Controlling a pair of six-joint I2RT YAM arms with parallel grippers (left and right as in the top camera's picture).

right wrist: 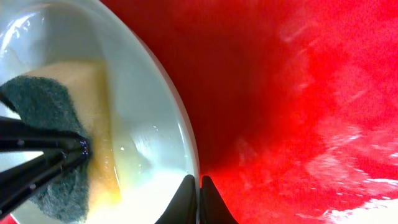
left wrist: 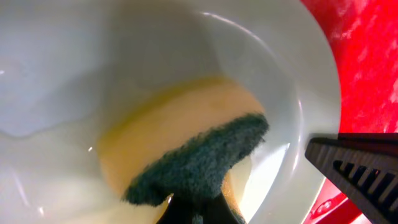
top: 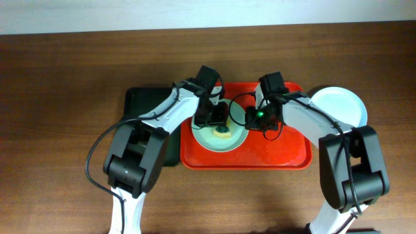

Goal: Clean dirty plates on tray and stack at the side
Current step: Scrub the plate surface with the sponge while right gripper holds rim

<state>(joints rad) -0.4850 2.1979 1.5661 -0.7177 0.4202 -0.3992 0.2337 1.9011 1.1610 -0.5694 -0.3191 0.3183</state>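
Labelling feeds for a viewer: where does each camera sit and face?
Overhead: above the table, looking straight down on the red tray; both arms show.
Left wrist: close over the plate, facing the sponge; one own finger at right.
Right wrist: low over the tray; own fingertips pinching the plate's rim.
Both wrist views share plate and sponge.

No readable txt, labels or nos. in any view.

The overhead view is bright, even and sharp, with soft shadows beneath the arms on the table (top: 65, 97). Both wrist views are very close and blurred. White glare streaks the plate (left wrist: 261, 37), pale reflections mottle the red tray (right wrist: 323, 93), and the sponge (left wrist: 199, 162) looks soft-edged.
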